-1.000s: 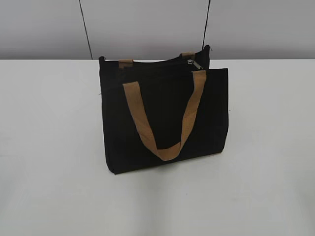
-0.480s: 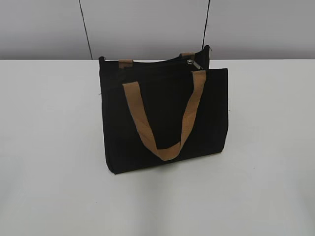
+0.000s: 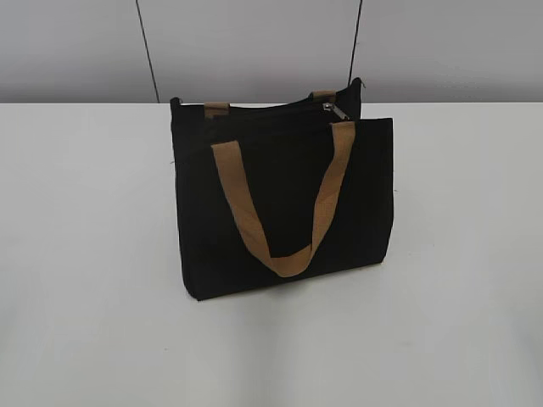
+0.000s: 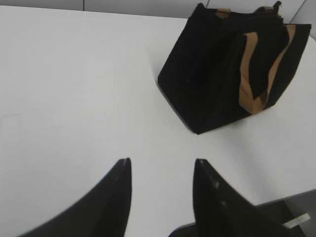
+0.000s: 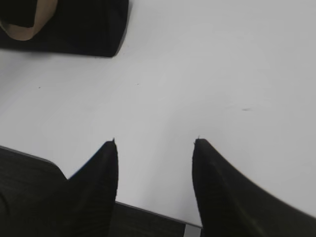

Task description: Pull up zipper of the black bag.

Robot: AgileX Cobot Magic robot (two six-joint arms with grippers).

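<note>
The black bag (image 3: 284,199) stands upright on the white table, its tan strap handle (image 3: 284,203) hanging down its front. The small silver zipper (image 3: 335,110) sits near the right end of the bag's top edge. The bag also shows in the left wrist view (image 4: 222,74) at the upper right, and its lower corner in the right wrist view (image 5: 74,27) at the upper left. My left gripper (image 4: 162,160) is open and empty over bare table, well short of the bag. My right gripper (image 5: 155,140) is open and empty near the table's front edge. Neither gripper shows in the exterior view.
The white table (image 3: 85,254) spreads around the bag. A grey wall (image 3: 254,42) with two dark vertical seams stands behind it. The table's front edge (image 5: 148,210) shows in the right wrist view.
</note>
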